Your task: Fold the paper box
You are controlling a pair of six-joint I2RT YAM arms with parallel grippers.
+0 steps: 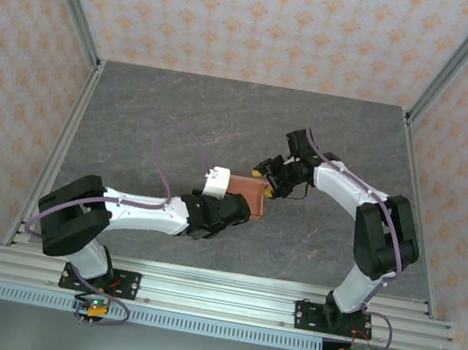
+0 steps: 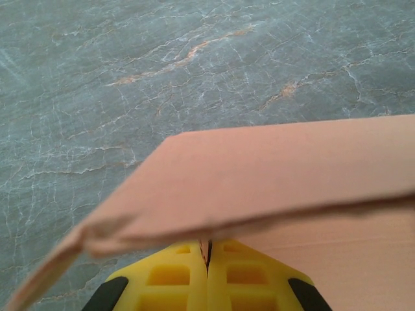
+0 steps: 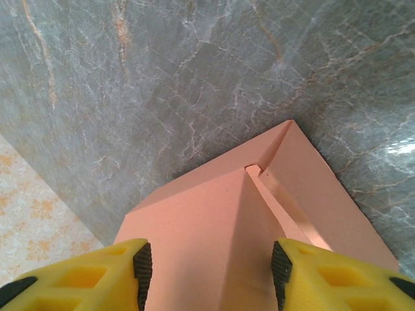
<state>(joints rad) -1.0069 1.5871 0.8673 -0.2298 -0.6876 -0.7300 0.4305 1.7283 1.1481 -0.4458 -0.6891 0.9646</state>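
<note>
The paper box (image 1: 246, 199) is being pinched over the surface (image 1: 182, 111) at its 9 o'clock edge by the fully closed left end effector (image 2: 209, 249), while the half-open, empty right end effector (image 3: 211, 272) is straddling its 12-to-6 o'clock ridge.

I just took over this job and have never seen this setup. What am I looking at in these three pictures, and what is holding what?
Two robot arms are bolted at the near edge of a grey marbled table. The wide picture looks down from above and behind them. The other two come from a camera on each wrist. Between the arms is a salmon paper box, partly folded. The left tool is shut on the box. The right tool has the box between its jaws, which stand apart; whether they press it I cannot tell.
</note>
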